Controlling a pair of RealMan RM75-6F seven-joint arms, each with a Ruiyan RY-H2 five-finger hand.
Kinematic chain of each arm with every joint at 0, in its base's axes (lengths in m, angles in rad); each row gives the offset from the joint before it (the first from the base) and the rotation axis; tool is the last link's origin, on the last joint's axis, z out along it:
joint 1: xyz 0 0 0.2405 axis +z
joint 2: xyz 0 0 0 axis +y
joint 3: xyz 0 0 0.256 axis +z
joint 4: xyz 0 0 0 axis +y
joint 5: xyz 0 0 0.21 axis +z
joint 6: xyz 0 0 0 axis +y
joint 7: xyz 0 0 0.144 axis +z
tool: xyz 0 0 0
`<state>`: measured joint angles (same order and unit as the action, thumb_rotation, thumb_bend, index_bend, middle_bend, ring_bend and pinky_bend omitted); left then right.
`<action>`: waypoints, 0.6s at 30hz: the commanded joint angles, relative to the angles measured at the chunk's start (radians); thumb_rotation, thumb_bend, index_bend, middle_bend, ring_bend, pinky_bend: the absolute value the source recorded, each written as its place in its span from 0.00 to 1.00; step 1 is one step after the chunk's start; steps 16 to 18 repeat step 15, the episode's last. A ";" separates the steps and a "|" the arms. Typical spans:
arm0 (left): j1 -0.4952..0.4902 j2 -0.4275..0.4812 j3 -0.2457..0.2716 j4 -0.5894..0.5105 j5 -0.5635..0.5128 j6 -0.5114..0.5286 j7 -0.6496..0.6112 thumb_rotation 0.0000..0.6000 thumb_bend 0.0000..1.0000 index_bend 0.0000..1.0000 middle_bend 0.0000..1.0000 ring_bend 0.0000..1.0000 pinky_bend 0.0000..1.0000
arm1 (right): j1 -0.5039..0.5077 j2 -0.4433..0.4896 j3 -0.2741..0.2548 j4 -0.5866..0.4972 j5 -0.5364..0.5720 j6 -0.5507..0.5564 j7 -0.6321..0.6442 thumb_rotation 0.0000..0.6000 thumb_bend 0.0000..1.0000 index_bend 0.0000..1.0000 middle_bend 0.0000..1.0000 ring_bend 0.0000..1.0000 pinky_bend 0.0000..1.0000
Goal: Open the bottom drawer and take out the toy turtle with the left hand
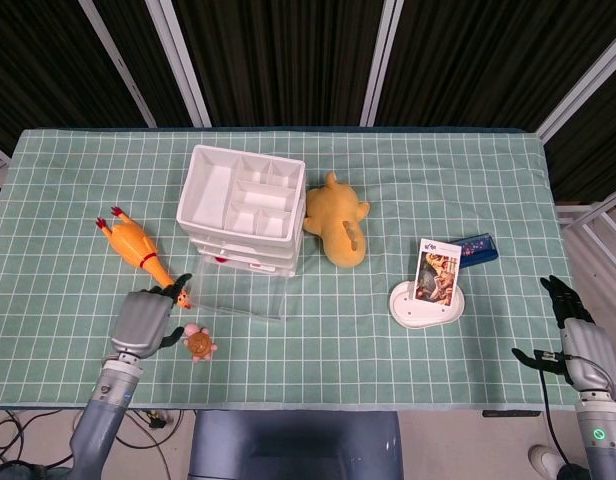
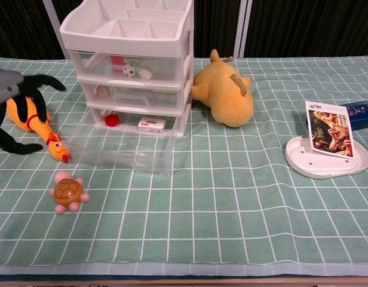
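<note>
A green cloth printed with a white grid covers the whole table, soft and faintly creased. On it stands a white plastic drawer unit, boxy, with see-through drawer fronts and a divided tray on top; its bottom drawer is pulled out, a clear shallow box lying on the cloth. Against the unit's right side slumps a plush yellow animal, rounded and fuzzy. Further right, a smooth white oval dish props up a glossy picture card, with a small dark blue box just behind it.

A slick orange rubber chicken stretches out beside the left hand, its red beak near the dark fingers. That hand has a grey shell-like back, and its black fingers are spread apart, holding nothing. The toy turtle sits on the cloth just off those fingertips, apart from them, in front of the open drawer: a small domed brown shell with pink feet.

The right hand hangs at the table's right edge, fingers loosely apart and empty.
</note>
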<state>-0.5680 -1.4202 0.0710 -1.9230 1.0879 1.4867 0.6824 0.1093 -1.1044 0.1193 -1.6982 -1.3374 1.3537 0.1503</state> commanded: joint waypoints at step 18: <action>0.292 0.216 0.041 0.229 0.122 0.208 -0.389 1.00 0.07 0.00 0.00 0.00 0.01 | 0.001 -0.012 -0.001 0.008 0.001 0.008 -0.034 1.00 0.10 0.00 0.00 0.00 0.18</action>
